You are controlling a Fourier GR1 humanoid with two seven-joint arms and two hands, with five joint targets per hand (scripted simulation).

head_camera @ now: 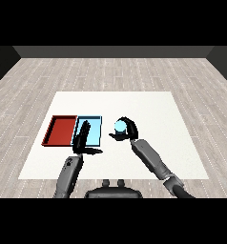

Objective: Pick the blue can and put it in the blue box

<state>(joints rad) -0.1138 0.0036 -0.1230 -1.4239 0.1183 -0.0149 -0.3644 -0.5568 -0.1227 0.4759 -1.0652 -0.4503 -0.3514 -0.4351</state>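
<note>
Left hand: the left hand (83,141) has its fingers straight and spread, holding nothing; it reaches over the near edge of the blue tray (97,134).
Right hand: the right hand (126,130) is curled round the blue can (119,127) and holds it.
Can, place: it sits in the right hand above the middle of the worktop (149,109), just beside the right edge of the blue tray, not yet over it.
Can, handling: probably light and stiff, with a smooth, maybe slippery side; the best hold is round the middle of its side.
Can, look: small, light blue, with a paler round top.
Far left: the red tray (60,130) touches the blue tray's left edge.
</note>
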